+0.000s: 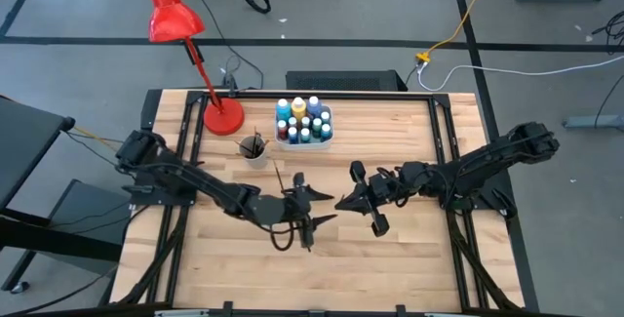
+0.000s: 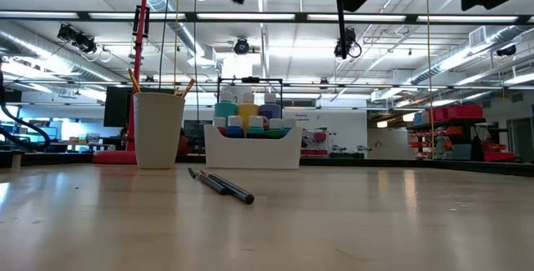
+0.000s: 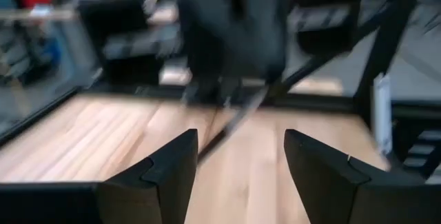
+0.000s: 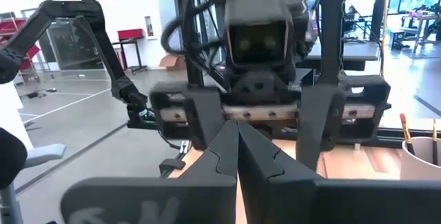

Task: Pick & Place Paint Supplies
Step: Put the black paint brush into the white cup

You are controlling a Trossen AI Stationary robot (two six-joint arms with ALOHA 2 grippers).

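Note:
Two dark paintbrushes (image 2: 221, 185) lie flat side by side on the wooden table, near its middle (image 1: 278, 174). More brushes stand in a white cup (image 1: 253, 148) (image 2: 158, 129). Small paint bottles (image 1: 302, 120) (image 2: 246, 114) sit in a white tray (image 1: 303, 142). Both grippers hang above mid-table, tip to tip. My left gripper (image 1: 316, 208) (image 3: 241, 148) is open. My right gripper (image 1: 343, 202) (image 4: 238, 131) is shut, and a thin dark paintbrush (image 3: 231, 124) (image 2: 338, 8) hangs below it, reaching between the left fingers. My right gripper is shut on the thin paintbrush (image 3: 248, 107), which hangs below it, clear of the table. The fingers come level from the table's right side. The gripper's own body hides the place of contact, so which part of the brush it has cannot be told.
A red desk lamp (image 1: 223, 117) (image 2: 138, 71) stands on the far left of the table, beside the cup. The tray sits at the far edge, middle. Bare wood lies toward the near edge and on the right half. Black rails frame the table's sides.

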